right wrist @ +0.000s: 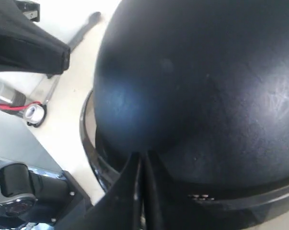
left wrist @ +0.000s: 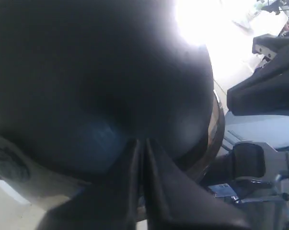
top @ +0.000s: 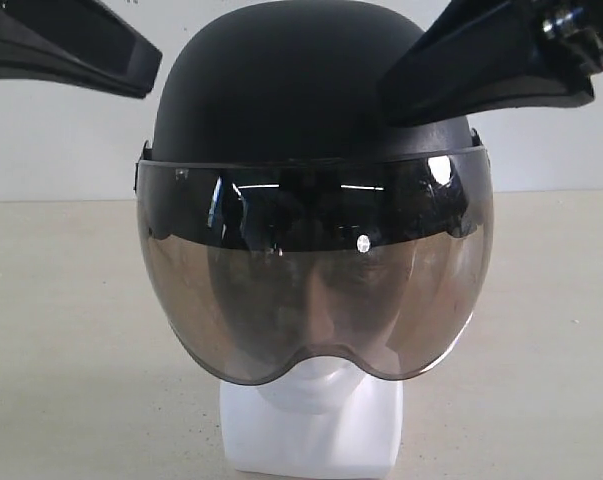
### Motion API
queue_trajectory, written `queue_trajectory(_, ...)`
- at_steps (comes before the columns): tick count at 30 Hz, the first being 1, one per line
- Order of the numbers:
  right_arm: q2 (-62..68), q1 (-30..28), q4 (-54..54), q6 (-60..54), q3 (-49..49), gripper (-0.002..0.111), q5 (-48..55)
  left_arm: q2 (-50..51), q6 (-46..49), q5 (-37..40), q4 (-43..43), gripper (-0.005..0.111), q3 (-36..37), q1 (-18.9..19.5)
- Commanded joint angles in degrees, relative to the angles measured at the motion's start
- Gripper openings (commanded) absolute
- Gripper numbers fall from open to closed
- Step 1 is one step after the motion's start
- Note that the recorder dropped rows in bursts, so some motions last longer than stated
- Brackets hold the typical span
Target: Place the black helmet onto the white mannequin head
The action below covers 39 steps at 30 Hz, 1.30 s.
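The white mannequin head (top: 311, 430) shows only its chin and squared neck base. The rest sits under the black helmet (top: 281, 90), and the face is a dim shape behind the smoky visor (top: 311, 290). Both arms are cut off by the exterior view's upper edge. The left wrist view is dark, with white glare. The head stands on a pale beige desk (top: 61, 350) before a plain white wall (top: 61, 140). The left hand (left wrist: 142, 142) slants toward the crown's side, fingers pressed together on nothing. The right hand (right wrist: 141, 155), also pressed together and empty, overlaps the shell; I cannot tell whether either touches it.
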Motion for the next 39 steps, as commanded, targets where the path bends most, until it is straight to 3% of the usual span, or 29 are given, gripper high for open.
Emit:
queue_trajectory(1,1.61,2.31,-3.84,1.92,0.29,0.0,-0.64,-0.09,1.44,0.0,-0.65,0.004,4.23,-0.53)
queue_trajectory(39,1.99,2.31,-5.78,3.44,0.29,0.0,7.13,-1.32,2.9,0.0,-1.1,0.004,11.06,-0.66)
